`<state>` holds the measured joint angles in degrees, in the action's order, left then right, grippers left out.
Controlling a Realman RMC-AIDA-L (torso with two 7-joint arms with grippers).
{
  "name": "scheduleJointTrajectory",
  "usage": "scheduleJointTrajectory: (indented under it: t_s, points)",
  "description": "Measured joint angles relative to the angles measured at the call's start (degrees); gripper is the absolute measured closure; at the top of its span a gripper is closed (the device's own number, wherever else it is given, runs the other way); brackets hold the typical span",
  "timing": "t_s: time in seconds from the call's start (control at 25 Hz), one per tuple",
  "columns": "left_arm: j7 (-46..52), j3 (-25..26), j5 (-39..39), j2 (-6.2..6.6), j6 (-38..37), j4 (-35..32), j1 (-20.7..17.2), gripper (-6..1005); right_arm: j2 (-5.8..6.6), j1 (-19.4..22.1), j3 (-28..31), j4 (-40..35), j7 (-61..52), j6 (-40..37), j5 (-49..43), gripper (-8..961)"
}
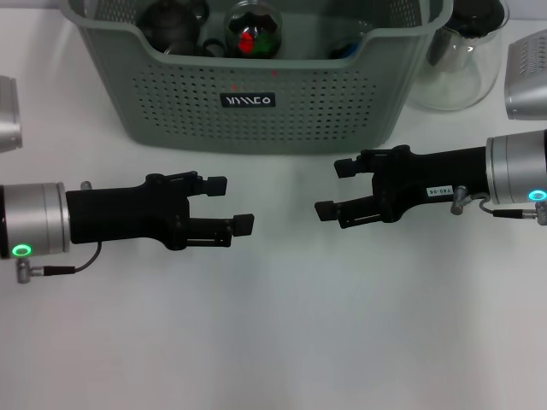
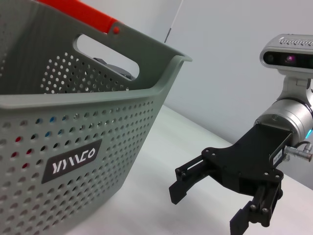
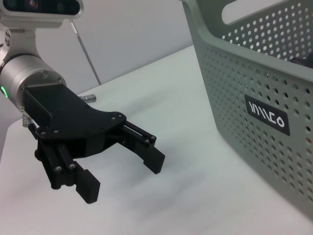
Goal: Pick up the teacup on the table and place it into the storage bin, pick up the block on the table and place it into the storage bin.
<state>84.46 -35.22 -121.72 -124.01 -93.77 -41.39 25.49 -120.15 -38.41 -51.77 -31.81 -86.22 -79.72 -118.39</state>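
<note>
A large grey-green storage bin [image 1: 256,85] sits just beyond both empty, wide-open pincers, the left gripper [image 1: 232,205] and right gripper [image 1: 335,189] facing each other, with what may be the teacup [image 1: 171,24] already inside it.

A white table [image 1: 273,342] stands against a plain pale grey wall [image 2: 230,58].

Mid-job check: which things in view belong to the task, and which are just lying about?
Job:
- storage bin, dark items already inside, too unclear to name
- left gripper, open, empty, in front of the bin
- right gripper, open, empty, facing it

No teacup or block shows on the table.

Lying about:
- glass jug, right of the bin
</note>
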Motion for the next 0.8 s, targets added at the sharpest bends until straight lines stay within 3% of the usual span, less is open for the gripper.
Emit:
scheduleJointTrajectory:
  t_s: [0.8]
  points:
    - [0.00,0.31,0.00,-0.09,-0.10,0.00,-0.14,116,0.00,0.00,-0.18,0.52,0.00,0.02,0.00,34]
